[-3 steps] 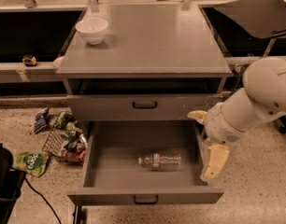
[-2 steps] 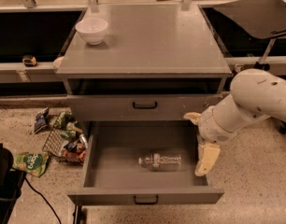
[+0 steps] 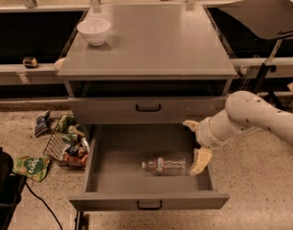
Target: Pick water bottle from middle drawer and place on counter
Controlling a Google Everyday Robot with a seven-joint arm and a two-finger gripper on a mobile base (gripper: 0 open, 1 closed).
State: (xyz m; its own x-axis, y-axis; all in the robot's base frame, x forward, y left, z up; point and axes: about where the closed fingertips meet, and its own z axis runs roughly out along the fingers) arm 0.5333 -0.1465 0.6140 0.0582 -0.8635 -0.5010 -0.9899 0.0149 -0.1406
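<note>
The water bottle (image 3: 163,166) lies on its side on the floor of the open middle drawer (image 3: 108,171), cap to the left. My gripper (image 3: 196,144) hangs open over the right end of the drawer, just right of the bottle. One pale finger (image 3: 200,161) reaches down close to the bottle's base, the other (image 3: 190,125) sits up near the drawer above. It holds nothing. The grey counter (image 3: 156,42) tops the cabinet.
A white bowl (image 3: 94,31) stands at the counter's back left. The upper drawer (image 3: 147,109) is closed. A wire basket and snack bags (image 3: 65,145) lie on the floor to the left. A black tray on a stand (image 3: 266,13) is at the right.
My arm has moved left and in over the drawer. The gripper has come closer to the bottle's right end. The bottle has not moved.
</note>
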